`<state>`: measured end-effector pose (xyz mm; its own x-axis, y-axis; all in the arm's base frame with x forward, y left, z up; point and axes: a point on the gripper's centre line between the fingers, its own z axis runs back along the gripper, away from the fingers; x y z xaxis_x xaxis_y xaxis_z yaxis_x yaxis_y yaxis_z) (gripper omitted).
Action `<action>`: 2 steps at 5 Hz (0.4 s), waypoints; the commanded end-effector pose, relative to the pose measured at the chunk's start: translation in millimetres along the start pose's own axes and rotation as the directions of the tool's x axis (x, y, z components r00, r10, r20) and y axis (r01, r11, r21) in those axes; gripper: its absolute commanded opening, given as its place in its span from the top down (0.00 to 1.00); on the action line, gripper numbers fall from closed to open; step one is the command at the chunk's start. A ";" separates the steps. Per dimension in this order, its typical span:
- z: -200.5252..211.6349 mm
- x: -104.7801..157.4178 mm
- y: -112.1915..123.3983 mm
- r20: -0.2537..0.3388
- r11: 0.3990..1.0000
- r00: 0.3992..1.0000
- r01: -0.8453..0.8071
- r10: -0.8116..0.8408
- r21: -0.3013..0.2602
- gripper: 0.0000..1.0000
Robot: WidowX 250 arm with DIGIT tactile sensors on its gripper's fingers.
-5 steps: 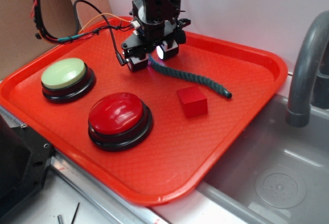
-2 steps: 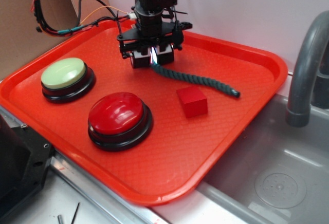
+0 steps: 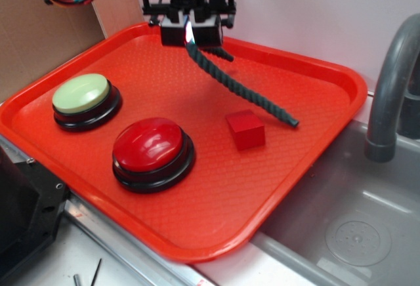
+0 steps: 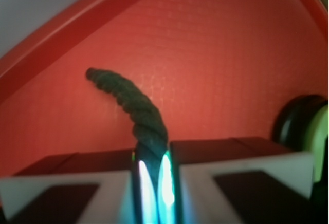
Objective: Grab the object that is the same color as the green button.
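From the exterior view, the pincer (image 3: 189, 31) hangs above the far part of the red tray (image 3: 216, 201), its two blocks drawn close together with the dark green rope (image 3: 239, 88) clamped partway along between them. The rope slopes down from that grip toward the right, its upper part raised off the tray, and its far tip lies at or just above the tray surface, just beside the small red cube (image 3: 245, 129) on the cube's right and far side. A short stub of rope pokes out to the right just under the pincer. The pale-green button (image 3: 82, 94) sits on its black base at the left of the tray, well apart from the rope. The red button (image 3: 151, 145) stands nearer the front, between the green button and the cube. A grey faucet (image 3: 390, 82) rises at the right edge over a metal sink (image 3: 341, 233).

From the wrist view, the pincer (image 4: 152, 175) is closed on the rope (image 4: 131, 100), which rises from the narrow gap between the two pads and bends away to the left over the textured tray (image 4: 216, 59). A green-white glow shows in the gap. The edge of the pale-green button (image 4: 318, 136) on its black base shows at the right border. The tray's raised rim runs diagonally across the upper left.
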<state>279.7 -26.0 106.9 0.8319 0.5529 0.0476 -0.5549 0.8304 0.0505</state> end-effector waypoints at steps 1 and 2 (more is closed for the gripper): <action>103.2 -0.1 9.5 0.027 0.928 0.938 0.347 -0.346 -0.139 1.00; 128.4 -10.1 16.3 0.048 0.893 0.906 0.422 -0.420 -0.155 1.00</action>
<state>251.4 -44.0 214.6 0.9887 0.1496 -0.0063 -0.1497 0.9866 -0.0652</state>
